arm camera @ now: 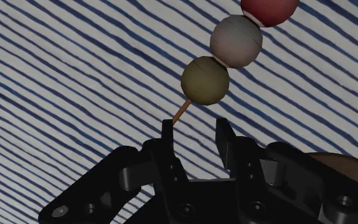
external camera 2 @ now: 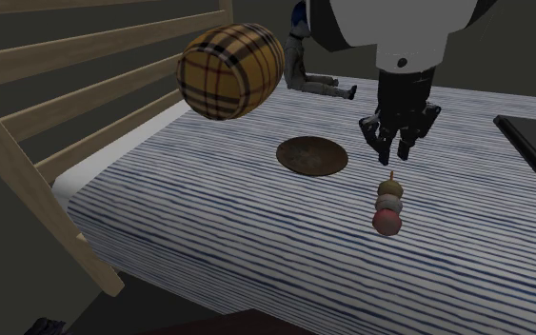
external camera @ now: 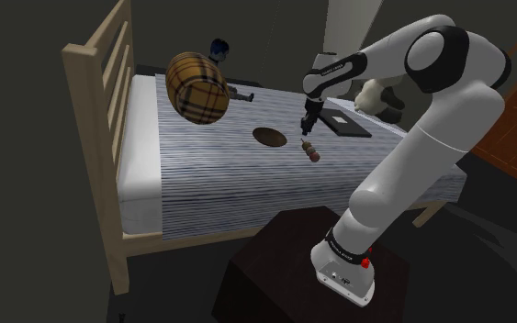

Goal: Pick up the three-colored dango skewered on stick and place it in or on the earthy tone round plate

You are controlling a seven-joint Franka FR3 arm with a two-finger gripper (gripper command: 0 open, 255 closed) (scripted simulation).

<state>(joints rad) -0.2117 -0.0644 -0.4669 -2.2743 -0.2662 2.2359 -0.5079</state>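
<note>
The dango skewer (external camera 2: pixel 387 207) carries an olive, a pale pink and a red ball; it lies on the striped bedcover with its stick end pointing up at my gripper. It also appears as the skewer (external camera: pixel 312 150) and the skewer (arm camera: pixel 234 41). My gripper (external camera 2: pixel 396 155) hovers just above the stick end, open. In the wrist view the stick tip sits beside one finger (arm camera: pixel 168 127) of the gripper (arm camera: pixel 195 124), not clasped. The brown round plate (external camera 2: pixel 311 155) lies a short way off on the bed, seen as the plate (external camera: pixel 270 138) and the plate (arm camera: pixel 346 167).
A plaid barrel-shaped cushion (external camera: pixel 196 87) sits by the wooden bed frame (external camera: pixel 100 69). A doll (external camera 2: pixel 318 84) sits at the far side of the bed. A flat black item (external camera: pixel 348 125) and a plush toy (external camera: pixel 380 95) sit beyond the gripper.
</note>
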